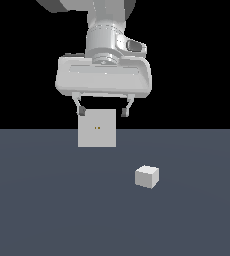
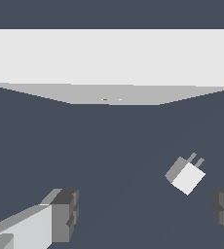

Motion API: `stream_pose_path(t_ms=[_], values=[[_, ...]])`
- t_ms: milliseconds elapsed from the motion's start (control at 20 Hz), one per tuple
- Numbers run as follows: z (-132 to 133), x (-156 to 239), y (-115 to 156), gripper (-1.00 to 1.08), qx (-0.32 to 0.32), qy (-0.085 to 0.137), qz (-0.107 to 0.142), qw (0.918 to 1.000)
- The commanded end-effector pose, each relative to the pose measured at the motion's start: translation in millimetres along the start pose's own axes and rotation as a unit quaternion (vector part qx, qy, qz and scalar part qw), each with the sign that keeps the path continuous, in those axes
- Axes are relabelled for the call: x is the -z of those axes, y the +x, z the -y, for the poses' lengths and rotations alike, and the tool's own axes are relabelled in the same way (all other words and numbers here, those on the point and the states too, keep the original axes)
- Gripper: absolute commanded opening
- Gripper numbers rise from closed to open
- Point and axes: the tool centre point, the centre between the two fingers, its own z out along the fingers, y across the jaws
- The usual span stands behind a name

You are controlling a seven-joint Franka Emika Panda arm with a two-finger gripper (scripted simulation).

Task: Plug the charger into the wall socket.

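While my gripper (image 1: 103, 109) hangs in the upper middle of the exterior view with its two thin fingers spread wide and nothing between them, the charger (image 1: 147, 176), a small matte white-grey cube, lies on the flat slate-blue floor (image 1: 47, 210) right of centre. Behind my fingers, left of centre, the wall socket (image 1: 97, 128) stands upright, a smooth light-grey square panel with two tiny yellowish dots, well apart from the cube. From my wrist view the charger (image 2: 186, 175) shows two short grey prongs.

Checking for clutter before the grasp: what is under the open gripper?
Only bare floor lies under the gripper. The charger sits off to the exterior view's right, the wall socket behind. Nothing looks covered.
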Motion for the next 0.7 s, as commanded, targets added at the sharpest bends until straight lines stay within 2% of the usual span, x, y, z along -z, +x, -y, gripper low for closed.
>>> stream_pose_path(t_ms=[0,300,650], values=[[0.0,0.0,0.0,1.0,0.0,0.0,0.0,1.0],[-2.6,-1.9,-0.7,1.0,-0.008,-0.002,-0.006,0.9999],[-12.0,-8.9,-3.6,1.0,-0.039,-0.007,-0.029,0.9988]])
